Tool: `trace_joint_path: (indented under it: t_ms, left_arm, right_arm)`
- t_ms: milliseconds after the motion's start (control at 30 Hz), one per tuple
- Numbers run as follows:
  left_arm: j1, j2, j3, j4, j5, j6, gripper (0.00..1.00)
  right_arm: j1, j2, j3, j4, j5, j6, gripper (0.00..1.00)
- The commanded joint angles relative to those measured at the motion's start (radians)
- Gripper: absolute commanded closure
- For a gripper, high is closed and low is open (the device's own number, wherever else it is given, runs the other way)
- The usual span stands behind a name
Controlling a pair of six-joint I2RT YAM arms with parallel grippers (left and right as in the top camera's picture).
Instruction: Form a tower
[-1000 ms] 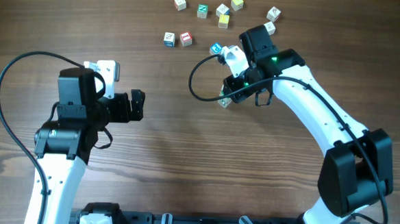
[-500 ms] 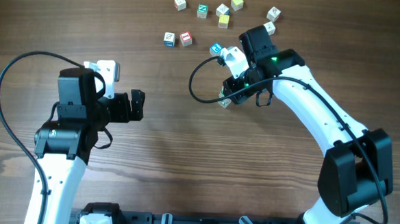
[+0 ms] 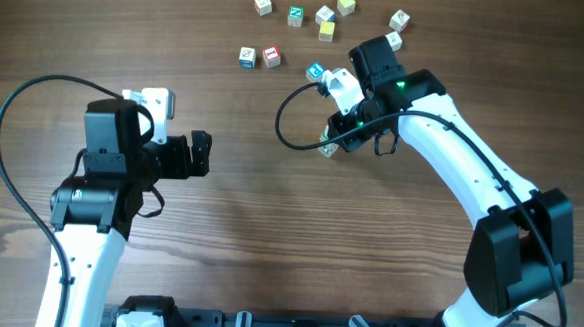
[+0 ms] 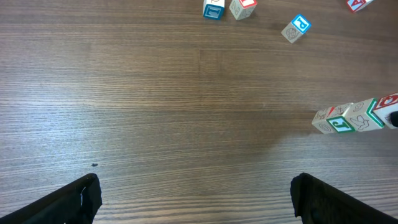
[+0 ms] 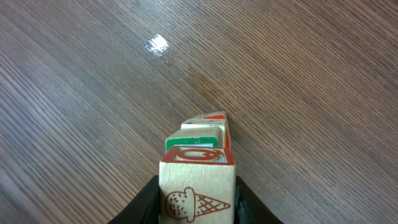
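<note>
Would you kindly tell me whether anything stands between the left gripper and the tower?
Nothing visible does. In the left wrist view only bare table lies between the open left gripper and the tower; the loose cubes sit well off to one side.

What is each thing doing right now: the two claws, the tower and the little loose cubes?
left gripper: wide open, empty, away from the cubes.
right gripper: shut on the top of the tower.
tower: standing, one cube wide, gripped at its top.
loose cubes: lying scattered, apart from the tower.
</note>
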State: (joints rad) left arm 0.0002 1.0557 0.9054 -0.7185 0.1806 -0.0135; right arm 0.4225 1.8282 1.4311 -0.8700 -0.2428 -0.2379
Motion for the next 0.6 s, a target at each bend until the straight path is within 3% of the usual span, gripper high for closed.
trace_joint_path:
  t_ms: [0, 567]
  left_arm:
    - [0.0, -0.001, -0.005, 0.0, -0.006, 0.005, 0.0]
    - [0.0, -0.001, -0.005, 0.0, -0.006, 0.005, 0.0]
  right_arm:
    - [0.007, -0.014, 0.024, -0.004, -0.017, -0.025, 0.71]
    - [0.026, -0.014, 0.024, 0.014, 0.041, -0.023, 0.7]
